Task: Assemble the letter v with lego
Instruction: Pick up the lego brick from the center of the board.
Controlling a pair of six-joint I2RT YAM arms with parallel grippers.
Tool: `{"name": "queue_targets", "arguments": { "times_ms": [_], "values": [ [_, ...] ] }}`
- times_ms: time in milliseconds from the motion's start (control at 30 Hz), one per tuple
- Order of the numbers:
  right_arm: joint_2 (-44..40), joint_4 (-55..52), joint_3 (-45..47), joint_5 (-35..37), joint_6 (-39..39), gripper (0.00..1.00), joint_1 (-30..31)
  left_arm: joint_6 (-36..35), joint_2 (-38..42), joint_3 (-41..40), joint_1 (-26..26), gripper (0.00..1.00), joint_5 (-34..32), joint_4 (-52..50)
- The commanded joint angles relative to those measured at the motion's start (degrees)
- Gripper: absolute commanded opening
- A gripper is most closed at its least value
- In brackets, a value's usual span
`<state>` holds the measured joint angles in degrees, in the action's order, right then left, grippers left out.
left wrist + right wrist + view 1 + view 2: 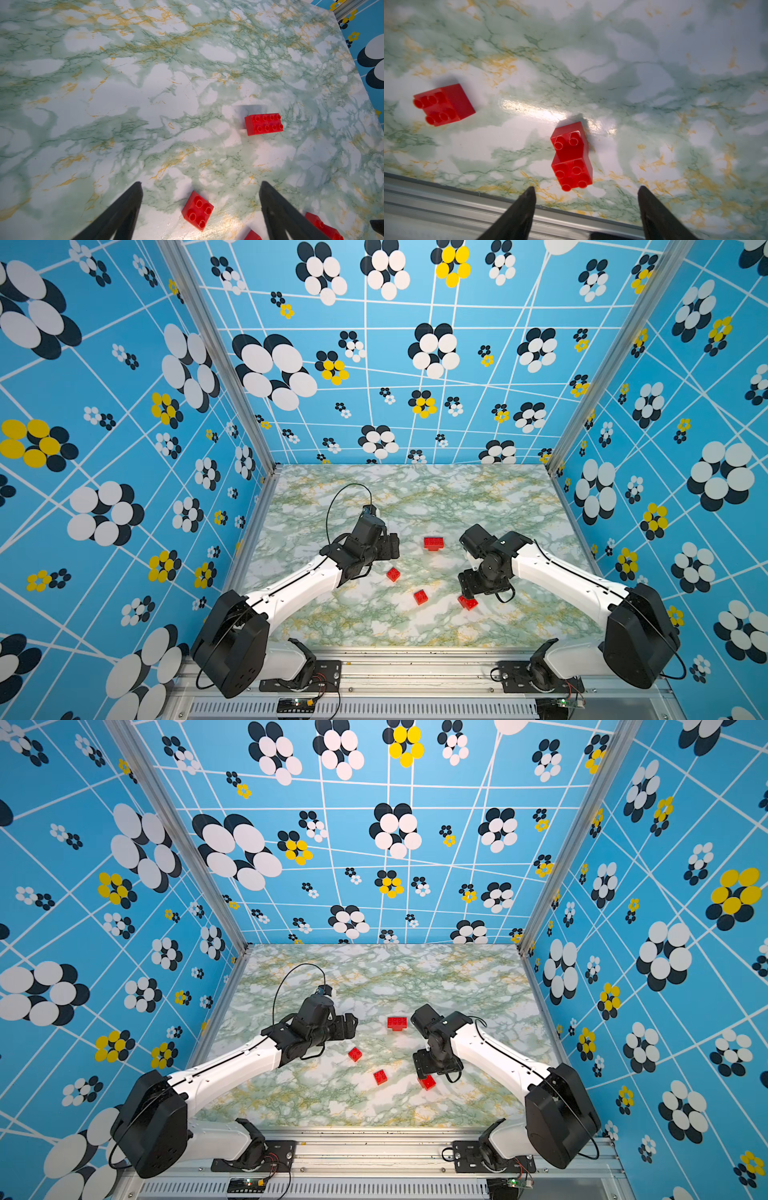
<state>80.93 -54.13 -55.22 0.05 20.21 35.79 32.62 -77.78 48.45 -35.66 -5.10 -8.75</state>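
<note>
Two joined red bricks (571, 160) just beyond the right gripper (586, 188)

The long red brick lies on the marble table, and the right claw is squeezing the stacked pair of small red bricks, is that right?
Not quite: the right gripper is open, not squeezing. The right wrist view shows its fingers apart and the stacked pair of small red bricks lying clear of both. The long red brick does lie on the marble table.

Left tool (200, 184) and right tool (586, 187) both spread wide, seemingly hovering low.
</note>
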Motion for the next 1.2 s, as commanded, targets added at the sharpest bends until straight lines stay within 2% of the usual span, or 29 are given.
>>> {"name": "queue_targets", "arguments": {
  "times_ms": [0, 133, 267, 333, 433, 467, 1167],
  "values": [
    [1.1, 3.1, 1.7, -0.6, -1.7, 0.81, 0.9, 0.7, 1.3, 0.1, -0.4, 0.89, 1.1, -0.3],
    [3.9, 4.7, 1.9, -0.4, -1.8, 0.78, 2.7, 0.9, 1.1, 0.3, -0.5, 0.89, 1.0, -0.3],
    [6.2, 5.8, 2.9, -1.1, -1.8, 0.69, 2.9, 1.3, 1.0, 0.4, -0.4, 0.89, 1.5, -0.3],
    [7.0, 5.9, 3.3, -0.9, -1.8, 0.68, 2.9, 1.2, 0.9, 0.4, -0.4, 0.89, 1.4, -0.4],
    [7.7, 6.7, 3.9, -0.6, -2.0, 0.57, 2.9, 1.2, 0.7, 0.4, -0.4, 0.89, 1.2, -0.4],
    [7.8, 7.0, 4.0, -0.5, -2.1, 0.56, 2.9, 1.2, 0.7, 0.4, -0.4, 0.89, 1.2, -0.4],
    [9.2, 10.4, 5.9, -0.9, -2.5, 0.54, 3.0, 0.9, 0.6, 0.1, -0.3, 0.89, 1.1, -0.1]
  ]
}}
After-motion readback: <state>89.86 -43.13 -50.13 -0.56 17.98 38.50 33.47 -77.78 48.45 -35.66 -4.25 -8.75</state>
